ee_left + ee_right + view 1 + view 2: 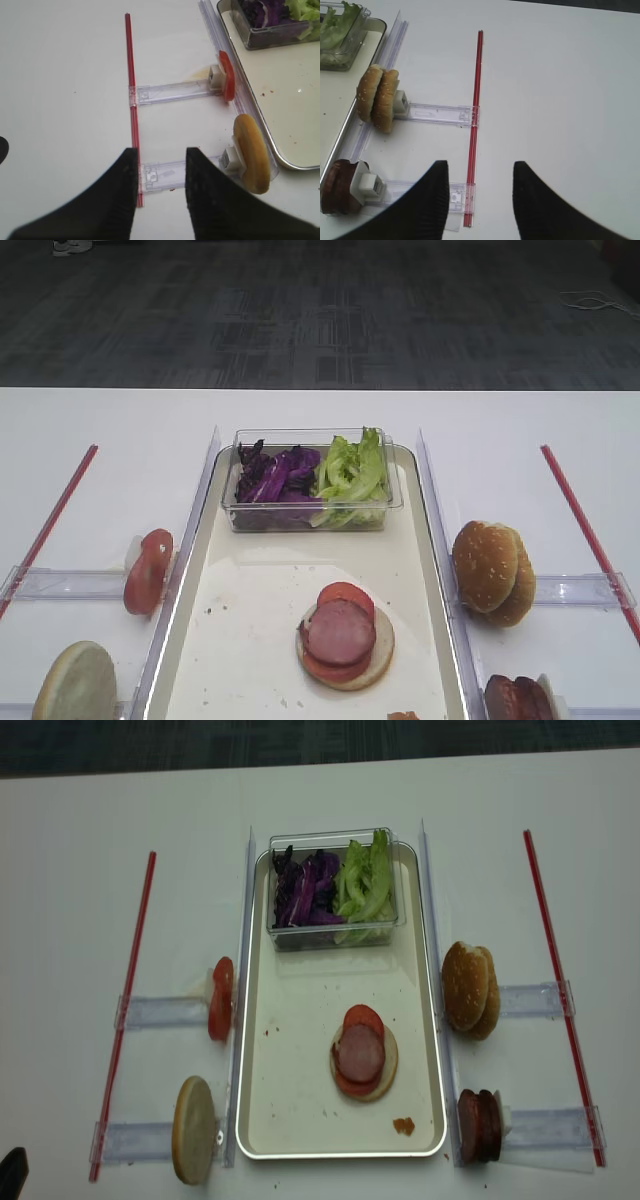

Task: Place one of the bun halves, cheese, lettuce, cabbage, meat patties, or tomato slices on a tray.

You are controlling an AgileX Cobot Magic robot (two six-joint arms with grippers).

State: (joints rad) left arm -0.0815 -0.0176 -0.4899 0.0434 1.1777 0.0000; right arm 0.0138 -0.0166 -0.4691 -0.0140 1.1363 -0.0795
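**Stack on the tray, both grippers empty**

You can see the tray (pixel 262 1070) in the middle of the table (pixel 70 870). On it lies a pale bun half (pixel 385 1070) with tomato slices (pixel 363 1016) and a meat patty (pixel 359 1053) on top. At the tray's far end a clear tub (pixel 335 935) holds purple cabbage (pixel 305 888) and green lettuce (pixel 365 880).

Right of the tray, two seeded bun tops (pixel 470 988) stand on edge; nearer, meat patties (pixel 478 1125) stand too. Left of the tray stand a tomato slice (pixel 220 998) and a pale bun half (pixel 193 1130).

Your right gripper (pixel 479 200) hangs over a red strip (pixel 475 115), fingers apart, grasping nothing. Your left gripper (pixel 161 185) is the same, fingers released.
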